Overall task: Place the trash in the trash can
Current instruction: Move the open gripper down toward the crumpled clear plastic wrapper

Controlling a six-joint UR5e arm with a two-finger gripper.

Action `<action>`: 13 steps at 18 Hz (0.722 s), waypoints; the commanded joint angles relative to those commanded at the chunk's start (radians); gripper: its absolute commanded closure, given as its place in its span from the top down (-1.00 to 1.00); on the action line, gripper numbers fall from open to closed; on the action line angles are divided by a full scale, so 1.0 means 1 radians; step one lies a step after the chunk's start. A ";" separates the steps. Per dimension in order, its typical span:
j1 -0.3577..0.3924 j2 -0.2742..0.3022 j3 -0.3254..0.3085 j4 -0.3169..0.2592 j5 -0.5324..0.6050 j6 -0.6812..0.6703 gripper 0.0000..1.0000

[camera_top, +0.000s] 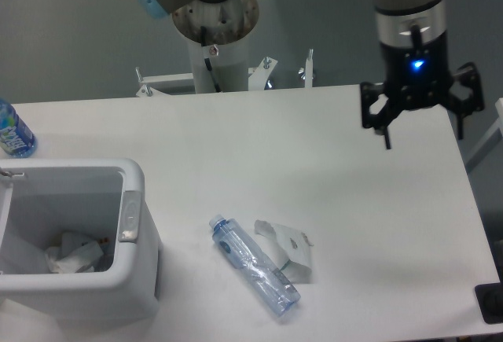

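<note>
From the fixed camera: a white table (259, 153) filling most of the picture, grey floor behind, the arm's pedestal (214, 51) at the far edge.

Near the front edge, lying on its side: a clear plastic water bottle (254, 264), blue cap toward the upper left, base toward the lower right, pale label around the upper half. Just beside it on the right, touching or very nearly so: a white paper carton piece (289, 251), folded open. Both flat on the tabletop, outside the bin.

At the left front corner: the white trash can (135, 283), rounded corners, thick rim, grey latch on the side facing the bottle. Inside, some crumpled pale scraps, perhaps paper, too blurred to name. Bin and bottle near each other but apart.

At the far left edge: a bluer bottle (13, 131) with a bright blue-green label, upright, partly cut off.

Upper right: the gripper (420, 128), pointing down over the far right part of the table, blue light lit on its body. Fingers spread wide, nothing between them. Well apart from bottle, carton and bin.
</note>
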 joint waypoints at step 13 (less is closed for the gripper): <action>-0.023 -0.024 -0.081 0.029 -0.009 -0.283 1.00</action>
